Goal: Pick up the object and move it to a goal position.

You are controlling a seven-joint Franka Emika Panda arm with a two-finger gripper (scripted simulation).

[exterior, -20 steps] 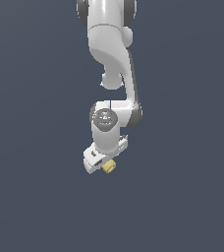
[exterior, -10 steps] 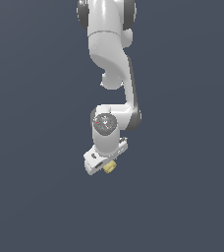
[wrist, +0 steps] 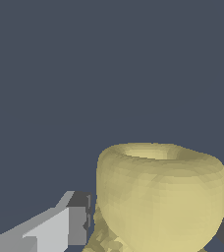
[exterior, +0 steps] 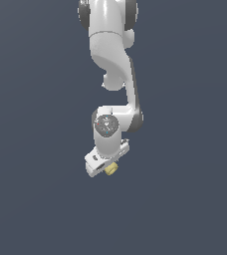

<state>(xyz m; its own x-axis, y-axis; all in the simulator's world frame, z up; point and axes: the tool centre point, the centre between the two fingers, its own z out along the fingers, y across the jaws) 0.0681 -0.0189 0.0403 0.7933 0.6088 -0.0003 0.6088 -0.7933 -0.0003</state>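
**Gripper clamped on the object, goal not in sight**

Gripper (exterior: 107, 168) sits just below the middle of the exterior frame, at the end of the arm (exterior: 110, 55) that comes down from the top edge, and its fingers look closed on the object (exterior: 111, 169) — a small pale yellow lump poking out at the gripper's lower right. In the wrist view the object (wrist: 160, 197) fills the lower right of the frame, with a grey finger (wrist: 77, 225) pressed to its side and another sliver of finger at the far right edge; a ridged band shows low down, near the bottom edge. Held this way, with a pad on each flank, it should ride along without slipping, which suits a carry to the goal.

Nothing marks a goal in either picture, so how far the carry has to go cannot be judged.

No surface or room can be made out — both views show only a flat, dark blue-grey field all round, with no edge, shadow or wall to tell floor from background.
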